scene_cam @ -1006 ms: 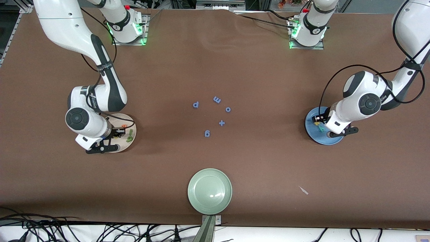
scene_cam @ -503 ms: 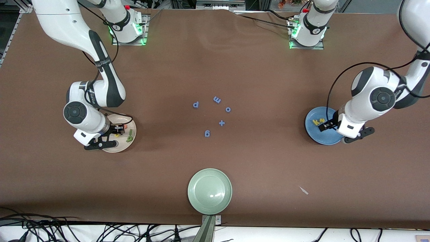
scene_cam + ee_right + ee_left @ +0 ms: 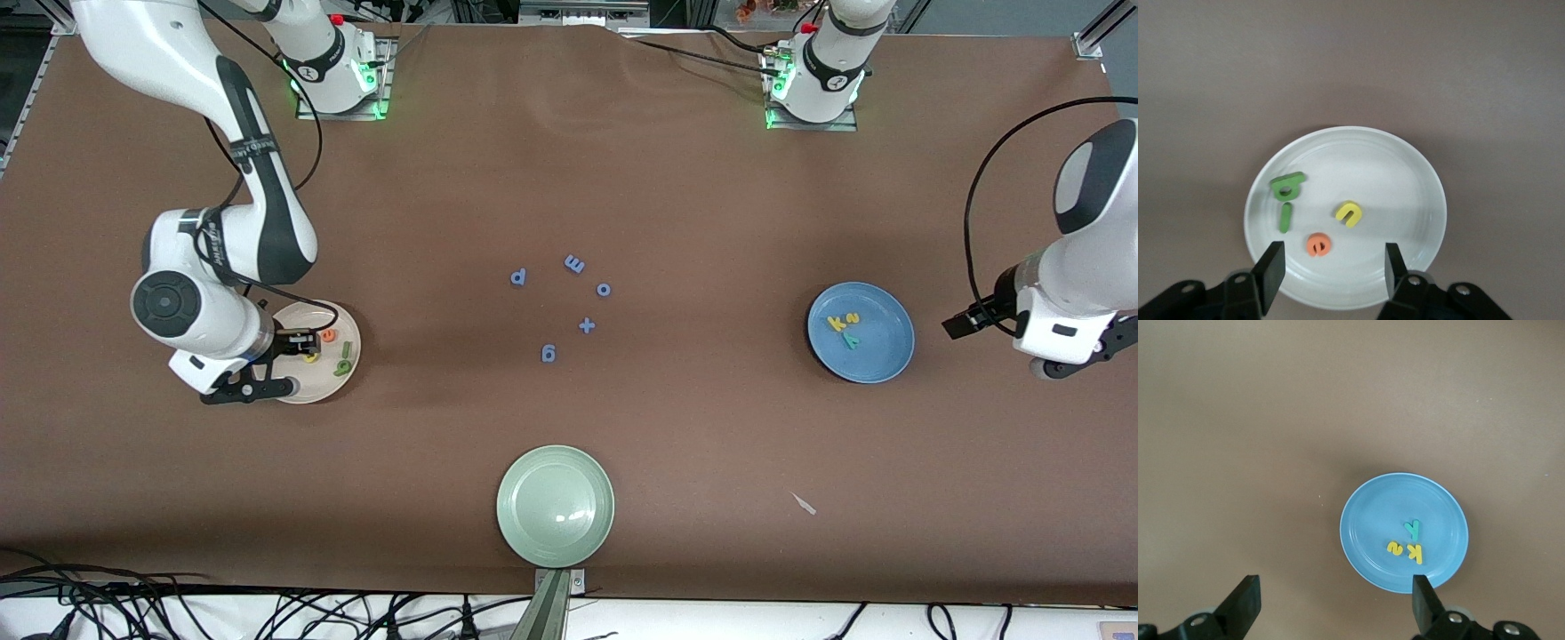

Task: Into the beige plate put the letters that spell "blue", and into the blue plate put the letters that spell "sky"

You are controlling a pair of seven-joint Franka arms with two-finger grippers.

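Note:
The beige plate (image 3: 1391, 180) holds the green b (image 3: 1287, 187), dark green l (image 3: 1285, 217), yellow u (image 3: 1349, 213) and orange e (image 3: 1317, 245). My right gripper (image 3: 1333, 270) hangs open over this plate's edge (image 3: 347, 333) with nothing between its fingers. In the blue plate (image 3: 880, 356) lie the yellow k (image 3: 836, 324), yellow s (image 3: 853, 317) and teal y (image 3: 851, 339). My left gripper (image 3: 1335, 607) is wide open and empty. It is up over bare table beside the blue plate (image 3: 1378, 520), toward the left arm's end.
A pale green plate (image 3: 555, 505) sits near the front edge, mid-table. Several all-blue letters (image 3: 574, 263) and a blue plus sign (image 3: 586, 325) lie scattered at the table's middle. A small white scrap (image 3: 804, 503) lies nearer the front camera than the blue plate.
My left gripper opened, left the teal y in the blue plate and drew away toward the left arm's end. My right gripper opened over the beige plate, leaving the orange e there.

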